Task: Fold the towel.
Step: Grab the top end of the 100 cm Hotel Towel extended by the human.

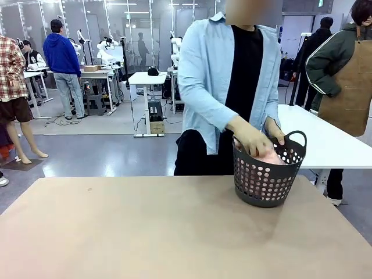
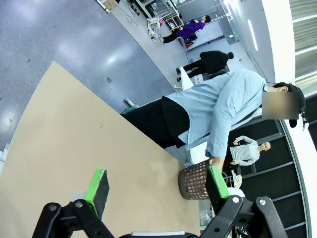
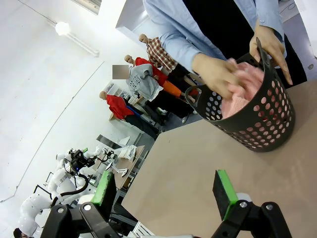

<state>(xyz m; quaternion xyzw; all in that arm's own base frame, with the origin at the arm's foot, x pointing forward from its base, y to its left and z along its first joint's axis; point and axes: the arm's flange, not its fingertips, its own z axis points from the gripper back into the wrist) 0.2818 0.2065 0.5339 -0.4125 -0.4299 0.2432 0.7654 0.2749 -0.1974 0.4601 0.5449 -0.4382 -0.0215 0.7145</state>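
Towel (image 1: 268, 157) bunched in basket (image 1: 264, 183), person's hand (image 1: 251, 138) on it. Left gripper (image 2: 157, 184) and right gripper (image 3: 165, 191) released, empty. Risk: towel snags, basket tips

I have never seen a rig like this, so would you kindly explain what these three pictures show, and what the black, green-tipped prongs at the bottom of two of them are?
Gladly. The front view comes from a fixed camera looking across a tan table at a person in a light blue shirt. The other two pictures come from cameras on the robot's wrists, which is why they look tilted. The prongs are its two-finger grippers: the left gripper and the right gripper, both open and holding nothing. On the table stands a dark perforated plastic basket with a pale salmon-pink terry towel inside. The person has one hand on the towel in the basket and the other hand at its rim.
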